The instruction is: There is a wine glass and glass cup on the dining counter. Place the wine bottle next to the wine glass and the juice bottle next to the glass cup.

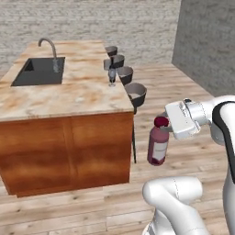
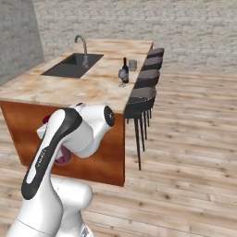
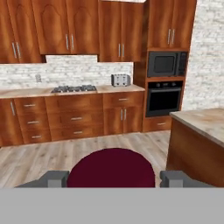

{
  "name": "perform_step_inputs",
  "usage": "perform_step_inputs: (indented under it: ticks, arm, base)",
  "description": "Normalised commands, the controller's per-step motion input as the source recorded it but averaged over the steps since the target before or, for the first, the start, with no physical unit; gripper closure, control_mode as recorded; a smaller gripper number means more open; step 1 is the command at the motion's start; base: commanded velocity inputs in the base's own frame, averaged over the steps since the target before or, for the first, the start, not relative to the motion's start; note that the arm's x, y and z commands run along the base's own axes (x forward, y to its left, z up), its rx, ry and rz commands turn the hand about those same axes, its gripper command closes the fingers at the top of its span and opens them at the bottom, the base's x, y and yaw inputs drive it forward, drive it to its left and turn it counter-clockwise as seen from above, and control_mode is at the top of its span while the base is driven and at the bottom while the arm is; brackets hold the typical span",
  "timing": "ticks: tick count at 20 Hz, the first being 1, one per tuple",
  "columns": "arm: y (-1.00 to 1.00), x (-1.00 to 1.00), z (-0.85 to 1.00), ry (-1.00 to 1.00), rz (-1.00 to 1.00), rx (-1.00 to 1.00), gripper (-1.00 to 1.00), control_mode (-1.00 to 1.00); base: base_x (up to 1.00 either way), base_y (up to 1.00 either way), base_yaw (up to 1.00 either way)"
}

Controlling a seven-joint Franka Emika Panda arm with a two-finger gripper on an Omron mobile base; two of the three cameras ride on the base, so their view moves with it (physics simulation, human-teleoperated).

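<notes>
Wood-plank floor [image 1: 193,92], pale brick walls [image 2: 185,28], marble-topped island [image 1: 69,96] with bar stools [image 2: 143,99].

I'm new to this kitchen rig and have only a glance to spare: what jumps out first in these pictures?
The white arm's hand grips a dark red juice bottle by its cap, held in the air off the near corner of the marble-topped counter. On the counter's right edge, by the row of stools, a wine bottle stands next to a wine glass, with a glass cup just beyond.
</notes>
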Motion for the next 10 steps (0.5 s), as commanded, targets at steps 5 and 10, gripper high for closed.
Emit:
perform_step_inputs:
  ticks: [5,10]
  arm:
    - [0.00,0.00,0.00,0.00,0.00,0.00,1.00,1.00]
    - [0.00,0.00,0.00,0.00,0.00,0.00,1.00,1.00]
  base:
    - [0.35,-0.62,0.00]
    - [0.41,-0.59,0.00]
